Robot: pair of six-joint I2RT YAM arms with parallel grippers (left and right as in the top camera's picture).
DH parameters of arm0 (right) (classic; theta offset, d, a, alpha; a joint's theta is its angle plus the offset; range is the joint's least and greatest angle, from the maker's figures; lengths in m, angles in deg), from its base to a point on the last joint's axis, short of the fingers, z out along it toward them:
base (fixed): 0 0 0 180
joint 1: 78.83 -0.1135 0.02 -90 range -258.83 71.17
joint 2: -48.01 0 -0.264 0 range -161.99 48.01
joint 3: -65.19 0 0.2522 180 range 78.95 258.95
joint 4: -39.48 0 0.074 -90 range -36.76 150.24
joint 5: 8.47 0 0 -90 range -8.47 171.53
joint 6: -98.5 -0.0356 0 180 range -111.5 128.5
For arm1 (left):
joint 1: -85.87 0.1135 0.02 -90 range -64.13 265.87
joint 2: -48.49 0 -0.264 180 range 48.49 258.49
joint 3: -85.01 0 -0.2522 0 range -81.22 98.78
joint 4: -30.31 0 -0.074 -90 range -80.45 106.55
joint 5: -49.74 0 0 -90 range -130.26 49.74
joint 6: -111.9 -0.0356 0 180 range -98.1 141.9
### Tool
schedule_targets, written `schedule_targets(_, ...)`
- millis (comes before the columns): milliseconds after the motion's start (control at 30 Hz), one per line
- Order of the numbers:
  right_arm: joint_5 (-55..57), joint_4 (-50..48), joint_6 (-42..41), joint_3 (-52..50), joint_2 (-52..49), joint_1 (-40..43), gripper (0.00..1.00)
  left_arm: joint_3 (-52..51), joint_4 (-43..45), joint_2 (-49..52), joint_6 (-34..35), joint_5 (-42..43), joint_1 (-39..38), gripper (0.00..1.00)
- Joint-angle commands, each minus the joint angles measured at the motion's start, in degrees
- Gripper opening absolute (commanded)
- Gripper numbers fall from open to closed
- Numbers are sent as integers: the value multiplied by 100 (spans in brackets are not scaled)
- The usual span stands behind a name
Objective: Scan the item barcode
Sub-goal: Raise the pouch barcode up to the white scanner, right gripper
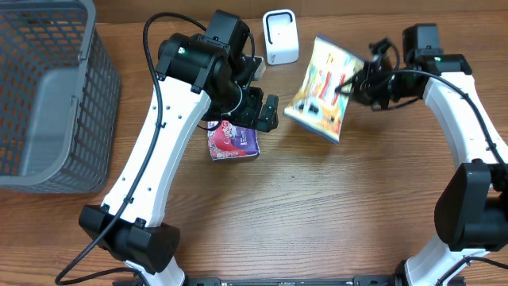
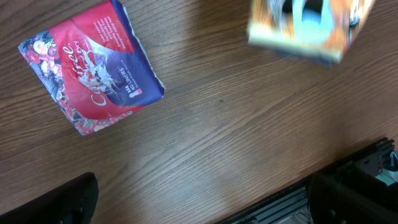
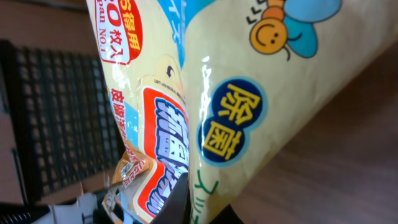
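Yellow pouch [image 1: 324, 83] is pinched at its 3 o'clock edge by the right pincer [image 1: 352, 85], jaws pressed together on it, and held tilted above the counter [image 1: 317, 206]. A white scanner [image 1: 280, 36] stands near, at the pouch's 10 o'clock. The left pincer [image 1: 266, 111], spread wide and holding nothing, hovers at 9 o'clock beside a red packet [image 1: 234, 143]. A grey basket [image 1: 48, 95] sits far toward 9 o'clock.

A brown wood-grain bench [image 1: 317, 206] lies under soft, even light. It stretches to the right of a grey mesh basket [image 1: 48, 95] that stands on it.
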Motion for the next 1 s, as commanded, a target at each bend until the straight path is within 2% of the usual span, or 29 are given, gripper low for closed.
schedule_targets(0, 116, -859, -1281, 120, 61, -109, 4, 0, 7, 13, -125, -33, -7, 100)
schedule_targets(133, 1019, -2105, -2334, 120, 31, -407, 4, 0, 4, 13, -125, -33, -7, 100)
schedule_targets(367, 1322, -4448, -3014, 120, -605, -927, 4, 0, 4, 13, -125, -33, -7, 100)
schedule_targets(700, 1663, -6282, -3652, 133, -1982, -1220, 4, 0, 4, 13, -125, -33, -7, 100)
schedule_targets(967, 1790, -6651, -3665, 138, -2286, -1392, 4, 0, 4, 13, -125, -33, -7, 100)
